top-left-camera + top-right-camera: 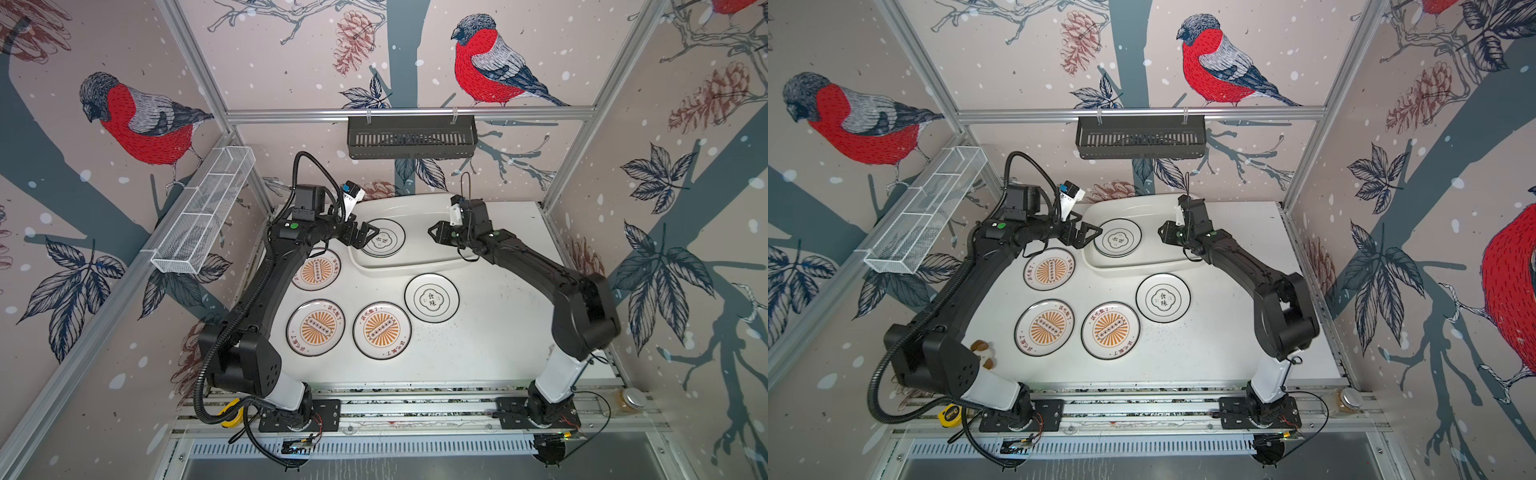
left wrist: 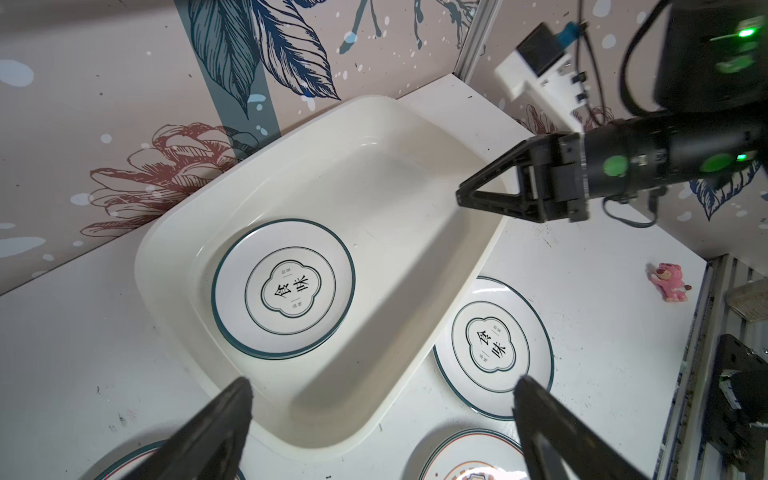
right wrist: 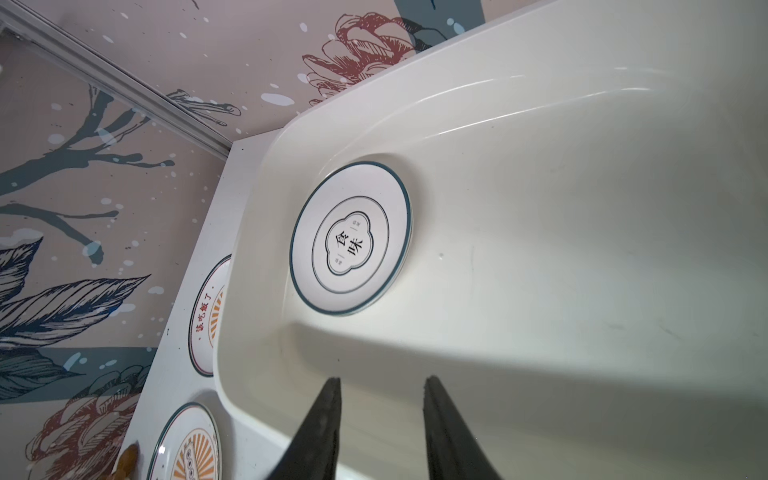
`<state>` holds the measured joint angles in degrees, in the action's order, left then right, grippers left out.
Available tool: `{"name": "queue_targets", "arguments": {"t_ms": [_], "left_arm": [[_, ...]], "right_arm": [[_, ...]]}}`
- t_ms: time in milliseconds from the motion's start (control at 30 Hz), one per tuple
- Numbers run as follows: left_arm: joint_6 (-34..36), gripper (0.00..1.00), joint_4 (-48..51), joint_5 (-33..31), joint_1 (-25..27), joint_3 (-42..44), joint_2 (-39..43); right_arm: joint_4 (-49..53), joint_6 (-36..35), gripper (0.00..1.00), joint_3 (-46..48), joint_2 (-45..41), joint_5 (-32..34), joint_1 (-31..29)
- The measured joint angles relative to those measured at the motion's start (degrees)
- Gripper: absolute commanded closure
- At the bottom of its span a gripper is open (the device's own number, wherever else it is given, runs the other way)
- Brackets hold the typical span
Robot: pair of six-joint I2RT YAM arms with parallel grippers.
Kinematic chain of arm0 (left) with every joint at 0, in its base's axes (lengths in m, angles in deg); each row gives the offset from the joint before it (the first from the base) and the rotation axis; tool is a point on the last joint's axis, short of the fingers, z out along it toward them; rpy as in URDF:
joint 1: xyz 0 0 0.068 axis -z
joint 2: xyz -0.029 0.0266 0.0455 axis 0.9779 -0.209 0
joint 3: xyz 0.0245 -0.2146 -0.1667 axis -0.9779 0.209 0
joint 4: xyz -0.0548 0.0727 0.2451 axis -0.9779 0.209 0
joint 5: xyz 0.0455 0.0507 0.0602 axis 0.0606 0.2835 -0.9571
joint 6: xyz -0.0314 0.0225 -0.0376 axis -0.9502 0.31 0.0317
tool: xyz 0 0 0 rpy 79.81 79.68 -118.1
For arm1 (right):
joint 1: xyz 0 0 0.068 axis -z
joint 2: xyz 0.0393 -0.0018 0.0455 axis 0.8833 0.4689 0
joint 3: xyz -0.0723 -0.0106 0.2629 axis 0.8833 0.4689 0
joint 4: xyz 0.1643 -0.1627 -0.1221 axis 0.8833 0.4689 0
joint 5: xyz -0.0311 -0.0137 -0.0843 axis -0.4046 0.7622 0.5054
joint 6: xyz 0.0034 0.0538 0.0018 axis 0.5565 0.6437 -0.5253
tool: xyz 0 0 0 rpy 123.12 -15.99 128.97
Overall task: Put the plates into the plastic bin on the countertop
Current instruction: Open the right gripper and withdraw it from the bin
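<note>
The left claw (image 2: 384, 384) is held wide open and empty at the left end of the plastic bin (image 1: 419, 216). The right claw (image 3: 383, 379) is held partly open, empty, over it. An emblem plate (image 1: 382, 237) is seen inside. Three sunburst plates (image 1: 316, 327) and a second emblem plate (image 1: 431, 297) are seen on the table (image 1: 478, 345).

walls: bird wallpaper (image 1: 291, 62) | frame (image 1: 291, 114): aluminium | back rail: black rack (image 1: 411, 137)

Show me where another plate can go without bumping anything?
In the plastic bin, the half right of the quatrefoil plate lying inside is bare. On the countertop, the wide patch right of the other quatrefoil plate, and in front of it, is free. The left side is crowded with three sunburst plates.
</note>
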<state>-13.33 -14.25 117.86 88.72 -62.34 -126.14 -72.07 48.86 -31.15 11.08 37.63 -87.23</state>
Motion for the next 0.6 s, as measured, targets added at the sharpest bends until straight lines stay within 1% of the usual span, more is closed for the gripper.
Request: {"name": "queue_targets", "arguments": {"t_ms": [100, 300, 400, 600], "left_arm": [[0.6, 0.03, 0.9, -0.3, 0.9, 0.4, 0.4], [1.4, 0.03, 1.9, -1.3, 2.7, -0.2, 0.4], [1.4, 0.03, 1.8, -1.7, 3.4, -0.4, -0.3], [0.1, 0.03, 1.7, -0.8, 4.3, -0.7, -1.5]], "right_arm": [[-1.3, 0.0, 0.61, 9.3, -10.7, 0.5, 0.2], [-2.1, 0.2, 0.56, 24.1, -29.4, 0.9, 0.3], [-2.0, 1.2, 0.55, 31.0, -35.8, 0.3, 0.6], [1.0, 3.5, 0.54, 41.3, -43.8, -1.8, 1.9]]}}
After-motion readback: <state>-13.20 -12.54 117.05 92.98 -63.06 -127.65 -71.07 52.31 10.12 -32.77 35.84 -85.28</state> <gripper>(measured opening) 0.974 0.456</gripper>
